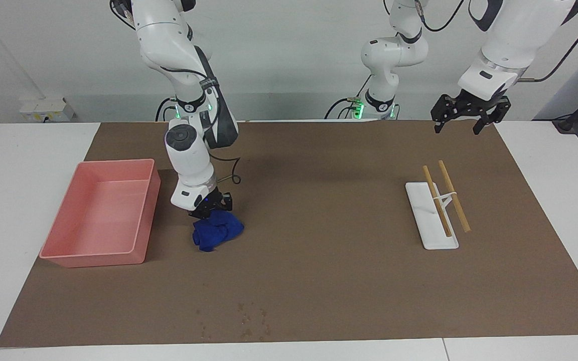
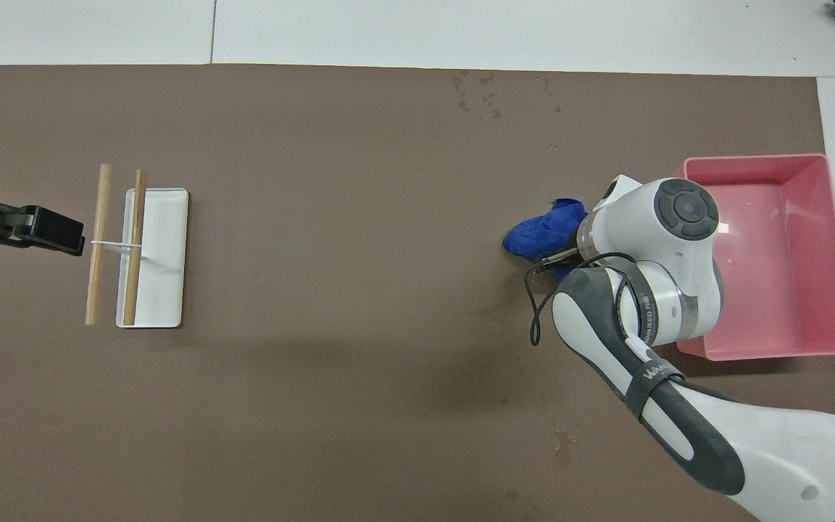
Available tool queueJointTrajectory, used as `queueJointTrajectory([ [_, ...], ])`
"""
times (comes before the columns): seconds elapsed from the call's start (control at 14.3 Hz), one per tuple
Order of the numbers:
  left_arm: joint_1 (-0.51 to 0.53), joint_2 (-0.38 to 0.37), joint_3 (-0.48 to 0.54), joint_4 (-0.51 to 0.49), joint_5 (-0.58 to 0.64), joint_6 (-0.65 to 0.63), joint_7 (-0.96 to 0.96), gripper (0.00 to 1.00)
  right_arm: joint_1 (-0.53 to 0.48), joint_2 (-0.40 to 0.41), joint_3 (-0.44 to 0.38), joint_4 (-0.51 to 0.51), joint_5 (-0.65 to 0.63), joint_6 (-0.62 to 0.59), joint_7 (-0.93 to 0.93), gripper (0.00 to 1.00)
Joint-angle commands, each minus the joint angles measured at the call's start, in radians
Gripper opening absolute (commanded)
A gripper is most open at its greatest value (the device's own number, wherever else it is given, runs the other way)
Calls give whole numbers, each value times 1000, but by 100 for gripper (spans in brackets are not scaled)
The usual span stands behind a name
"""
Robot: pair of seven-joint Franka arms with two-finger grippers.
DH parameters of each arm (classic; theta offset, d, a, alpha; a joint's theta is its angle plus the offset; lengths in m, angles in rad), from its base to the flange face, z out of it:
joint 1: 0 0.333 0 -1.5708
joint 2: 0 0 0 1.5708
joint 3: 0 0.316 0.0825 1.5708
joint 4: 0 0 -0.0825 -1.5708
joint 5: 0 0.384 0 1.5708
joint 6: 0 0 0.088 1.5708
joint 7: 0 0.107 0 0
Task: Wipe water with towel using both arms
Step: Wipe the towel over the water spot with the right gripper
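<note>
Towel pressed to mat for the wipe

Right pincer (image 1: 210, 206) clamped on the towel (image 1: 217, 234), bunched on the mat (image 1: 319, 281) beside the pink tray (image 1: 58, 253). Best kept low and flat, dragged over the water; smudge not discernible now. Left pincer (image 1: 465, 116) apart, waiting above the mat's edge.

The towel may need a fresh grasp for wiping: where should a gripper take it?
Probably from straight above, on the bunched hump of the towel beside the pink tray. It lies crumpled on the mat, so its edges are too flat to pinch.
</note>
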Motion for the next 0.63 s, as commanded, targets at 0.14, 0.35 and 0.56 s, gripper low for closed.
queueJointTrajectory([
  [0.14, 63, -29, -81, -30, 2, 21, 3, 100, -23, -39, 10, -27, 207, -85, 141, 0],
  [0.35, 93, -24, -96, -16, -73, 13, -5, 100, 9, -33, 14, 2, 325, -79, 299, 0],
  [0.56, 100, -24, -95, -1, -75, 24, -3, 100, 42, -15, 14, 64, 424, -76, 495, 0],
])
